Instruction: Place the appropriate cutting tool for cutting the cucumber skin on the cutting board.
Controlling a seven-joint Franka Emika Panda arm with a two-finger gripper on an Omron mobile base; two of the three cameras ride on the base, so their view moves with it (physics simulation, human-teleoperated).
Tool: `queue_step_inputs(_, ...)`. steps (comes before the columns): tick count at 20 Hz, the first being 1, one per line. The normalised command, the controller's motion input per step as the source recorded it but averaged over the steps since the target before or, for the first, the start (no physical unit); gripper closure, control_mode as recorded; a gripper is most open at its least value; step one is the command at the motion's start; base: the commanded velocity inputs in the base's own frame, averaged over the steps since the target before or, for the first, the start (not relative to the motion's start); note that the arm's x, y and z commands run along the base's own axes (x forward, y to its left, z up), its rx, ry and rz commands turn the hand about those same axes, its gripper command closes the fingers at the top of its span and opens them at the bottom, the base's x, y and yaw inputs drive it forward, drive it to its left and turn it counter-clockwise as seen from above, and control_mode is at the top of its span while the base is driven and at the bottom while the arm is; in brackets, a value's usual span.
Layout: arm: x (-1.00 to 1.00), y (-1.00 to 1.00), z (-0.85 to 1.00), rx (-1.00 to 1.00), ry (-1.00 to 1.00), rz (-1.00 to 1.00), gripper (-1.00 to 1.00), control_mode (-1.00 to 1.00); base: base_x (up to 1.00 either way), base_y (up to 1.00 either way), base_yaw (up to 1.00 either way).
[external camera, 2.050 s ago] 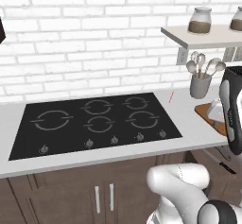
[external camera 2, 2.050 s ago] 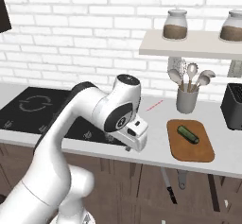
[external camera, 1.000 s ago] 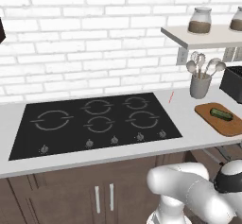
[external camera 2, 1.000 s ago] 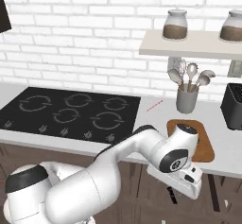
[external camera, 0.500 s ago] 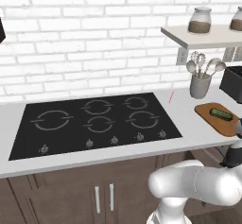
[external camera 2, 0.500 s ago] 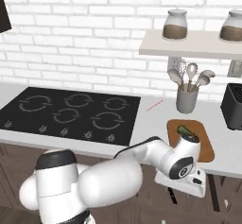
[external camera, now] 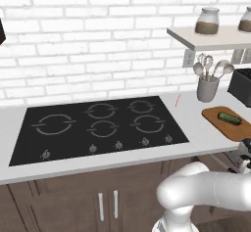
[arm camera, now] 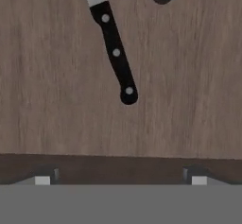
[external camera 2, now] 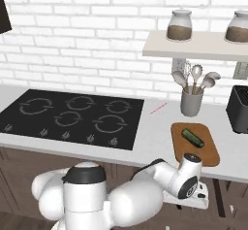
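Left base view: the white arm bends low at 5 o'clock, its hand cut off by the right edge, so I cannot tell how the fingers stand. On the pale grey counter (external camera: 196, 139) the flat brown wooden cutting board (external camera: 221, 125) lies at 3 o'clock, carrying the small dark green cucumber (external camera: 229, 118). The black glass cooktop (external camera: 98, 127) fills the middle.

Right base view: the arm curls below the counter edge at 5 o'clock – the gripper (external camera 2: 199, 197) is hidden behind the wrist. The board sits just above it, with a grey utensil holder (external camera 2: 191, 102) at 3 o'clock.

Hand view: the two finger tips (arm camera: 42, 179) stand wide apart, released, holding nothing. Above them, on a wooden surface (arm camera: 52, 81), lies a black-handled riveted knife (arm camera: 115, 53) at 12 o'clock – its blade is cut off by the top edge.
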Motion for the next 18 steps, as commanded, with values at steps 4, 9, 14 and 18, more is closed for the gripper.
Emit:
queue_step_inputs(4,-0.02,0.01,-0.63,0.00,-0.03,0.18,-1.00,-1.00,0.00,0.00,0.00)
queue_step_inputs(9,-0.55,0.25,-0.05,-0.01,0.04,0.04,-1.00,-1.00,0.00,0.00,0.00)
queue_step_inputs(14,-0.81,0.41,0.10,-0.01,0.12,0.00,-1.00,-1.00,0.00,0.00,0.00)
queue_step_inputs(18,-0.98,0.31,0.31,0.00,0.11,0.00,-1.00,-1.00,0.00,0.00,0.00)
